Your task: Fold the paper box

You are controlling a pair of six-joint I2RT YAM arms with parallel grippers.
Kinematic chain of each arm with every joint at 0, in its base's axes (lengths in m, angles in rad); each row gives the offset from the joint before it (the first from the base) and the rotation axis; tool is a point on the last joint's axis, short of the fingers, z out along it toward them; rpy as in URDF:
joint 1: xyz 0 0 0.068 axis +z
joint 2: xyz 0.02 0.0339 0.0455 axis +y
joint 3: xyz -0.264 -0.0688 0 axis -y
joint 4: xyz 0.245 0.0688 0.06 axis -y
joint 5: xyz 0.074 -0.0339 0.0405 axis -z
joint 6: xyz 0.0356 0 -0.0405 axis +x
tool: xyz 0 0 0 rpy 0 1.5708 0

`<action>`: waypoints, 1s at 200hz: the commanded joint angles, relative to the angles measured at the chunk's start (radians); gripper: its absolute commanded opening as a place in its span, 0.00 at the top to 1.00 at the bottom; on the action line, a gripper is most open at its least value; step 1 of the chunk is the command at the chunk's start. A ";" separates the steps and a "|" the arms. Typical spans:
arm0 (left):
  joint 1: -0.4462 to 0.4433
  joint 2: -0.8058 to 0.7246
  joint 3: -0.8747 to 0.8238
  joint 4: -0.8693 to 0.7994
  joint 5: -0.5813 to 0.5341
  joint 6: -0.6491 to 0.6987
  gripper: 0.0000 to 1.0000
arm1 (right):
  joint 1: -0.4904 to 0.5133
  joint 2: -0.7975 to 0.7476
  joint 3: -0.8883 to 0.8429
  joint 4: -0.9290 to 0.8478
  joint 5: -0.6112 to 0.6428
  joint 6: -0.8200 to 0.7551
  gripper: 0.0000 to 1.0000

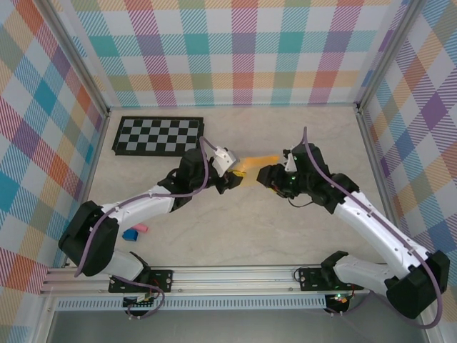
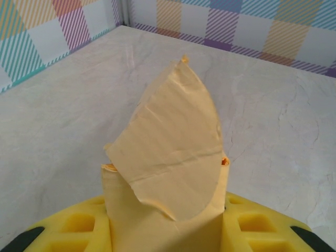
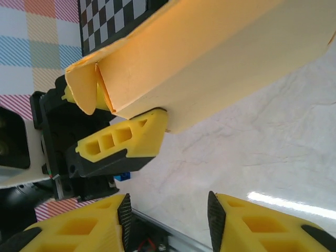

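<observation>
Paper box (image 1: 258, 161) shows from above over the middle of the bench (image 1: 214, 236), between the left fingers (image 1: 239, 177) and the right fingers (image 1: 265, 174), with the checkerboard (image 1: 157, 136) behind. Left wrist view — the yellow left fingers (image 2: 79, 233) pinch the box's near end, and a curled flap (image 2: 173, 152) rises above them. Right wrist view — the right fingers (image 3: 262, 226) stand apart with nothing between them, short of the box.

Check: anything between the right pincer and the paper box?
Right wrist view: only bare tabletop between right pincer and paper box; left pincer clamps the box beside that gap.
</observation>
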 commanded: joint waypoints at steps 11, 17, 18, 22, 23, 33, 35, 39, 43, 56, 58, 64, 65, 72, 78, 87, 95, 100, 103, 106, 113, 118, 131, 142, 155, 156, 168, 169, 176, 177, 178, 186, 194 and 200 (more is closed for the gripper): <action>0.001 0.021 0.033 0.043 -0.005 -0.100 0.74 | 0.021 0.114 0.123 0.116 0.005 0.111 0.56; -0.001 0.022 0.034 0.042 -0.003 -0.095 0.74 | 0.021 0.141 0.153 0.113 0.008 0.096 0.56; -0.001 0.022 0.034 0.042 -0.002 -0.093 0.74 | 0.021 0.145 0.158 0.110 0.010 0.094 0.56; -0.001 0.021 0.036 0.039 -0.001 -0.089 0.74 | 0.022 0.162 0.181 0.094 0.016 0.083 0.56; -0.001 0.021 0.036 0.038 -0.001 -0.087 0.74 | 0.022 0.166 0.188 0.091 0.016 0.080 0.56; -0.002 0.019 0.040 0.019 -0.003 -0.076 0.74 | 0.021 0.198 0.225 0.082 0.014 0.066 0.58; -0.003 0.018 0.043 0.014 -0.004 -0.074 0.74 | 0.021 0.203 0.232 0.081 0.013 0.063 0.59; -0.003 0.016 0.044 0.008 -0.004 -0.070 0.74 | 0.021 0.214 0.243 0.076 0.016 0.061 0.60; -0.003 0.014 0.044 0.004 -0.004 -0.067 0.74 | 0.022 0.224 0.253 0.071 0.018 0.054 0.62; -0.002 0.007 0.043 0.002 -0.004 -0.060 0.74 | 0.024 0.254 0.289 0.029 0.037 0.029 0.64; -0.003 0.006 0.044 0.002 -0.004 -0.059 0.74 | 0.026 0.257 0.294 0.022 0.041 0.023 0.65; -0.003 0.005 0.044 -0.002 -0.002 -0.057 0.74 | 0.028 0.265 0.304 0.012 0.053 -0.001 0.65; -0.003 0.005 0.044 -0.003 -0.001 -0.056 0.74 | 0.029 0.266 0.305 0.010 0.055 -0.005 0.65; -0.003 0.004 0.047 -0.007 -0.002 -0.054 0.74 | 0.032 0.275 0.317 -0.010 0.069 -0.020 0.65; -0.002 0.003 0.050 -0.010 -0.002 -0.052 0.75 | 0.036 0.280 0.323 -0.018 0.081 -0.031 0.66; -0.002 0.003 0.051 -0.014 -0.002 -0.054 0.75 | 0.040 0.289 0.330 -0.028 0.090 -0.044 0.67; -0.002 0.004 0.054 -0.018 -0.002 -0.054 0.75 | 0.045 0.298 0.338 -0.035 0.098 -0.050 0.69; -0.003 0.002 0.053 -0.018 -0.002 -0.054 0.75 | 0.051 0.303 0.344 -0.042 0.109 -0.058 0.69; -0.002 0.001 0.052 -0.018 -0.001 -0.055 0.75 | 0.055 0.305 0.347 -0.046 0.117 -0.062 0.69; -0.003 0.003 0.052 -0.018 0.000 -0.056 0.75 | 0.059 0.308 0.349 -0.048 0.124 -0.065 0.69; -0.003 -0.001 0.051 -0.016 -0.002 -0.059 0.75 | 0.065 0.313 0.353 -0.055 0.136 -0.071 0.70; -0.003 -0.003 0.049 -0.013 -0.003 -0.064 0.75 | 0.070 0.316 0.353 -0.057 0.144 -0.073 0.70; -0.003 -0.008 0.046 -0.006 -0.002 -0.074 0.75 | 0.075 0.321 0.341 -0.049 0.151 -0.062 0.72; -0.001 -0.011 0.045 -0.003 -0.010 -0.088 0.75 | 0.079 0.321 0.331 -0.048 0.159 -0.052 0.73; 0.000 -0.012 0.047 0.001 -0.013 -0.106 0.75 | 0.084 0.309 0.311 -0.038 0.176 -0.034 0.73; 0.000 -0.012 0.047 0.001 -0.013 -0.107 0.76 | 0.084 0.308 0.309 -0.037 0.178 -0.032 0.73; 0.002 -0.007 0.054 0.003 -0.011 -0.129 0.76 | 0.086 0.290 0.279 -0.023 0.189 -0.003 0.73; 0.002 -0.007 0.055 0.003 -0.011 -0.131 0.76 | 0.086 0.289 0.277 -0.023 0.191 0.001 0.73; 0.005 -0.006 0.056 0.009 -0.009 -0.144 0.76 | 0.086 0.278 0.262 -0.014 0.195 0.014 0.73; 0.006 -0.005 0.056 0.010 -0.008 -0.146 0.76 | 0.086 0.277 0.260 -0.012 0.195 0.015 0.73; 0.006 -0.005 0.057 0.013 -0.008 -0.149 0.76 | 0.086 0.275 0.258 -0.009 0.193 0.016 0.73; 0.009 -0.003 0.057 0.029 -0.006 -0.172 0.76 | 0.086 0.268 0.249 -0.004 0.190 0.025 0.73; 0.014 0.000 0.058 0.042 0.000 -0.191 0.76 | 0.086 0.263 0.242 0.000 0.185 0.032 0.73; 0.016 0.003 0.060 0.048 0.009 -0.200 0.76 | 0.086 0.258 0.235 0.007 0.181 0.043 0.72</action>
